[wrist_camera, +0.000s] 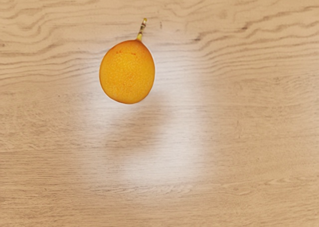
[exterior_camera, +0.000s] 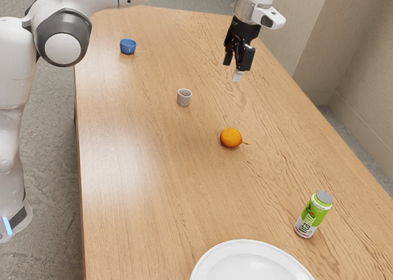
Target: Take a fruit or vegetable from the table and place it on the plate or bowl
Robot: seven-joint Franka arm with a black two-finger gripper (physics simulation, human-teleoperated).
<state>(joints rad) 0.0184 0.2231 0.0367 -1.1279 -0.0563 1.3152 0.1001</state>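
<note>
Green/white bottle [exterior_camera: 314, 215] w/ label "vita…", rest unreadable.

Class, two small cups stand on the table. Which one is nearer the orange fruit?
The grey cup, near the middle of the table, is nearer the orange fruit. The blue cup stands farther off, toward the far end.

Perhaps a home; wooden table [exterior_camera: 153, 188], plate [exterior_camera: 245, 260]
</note>
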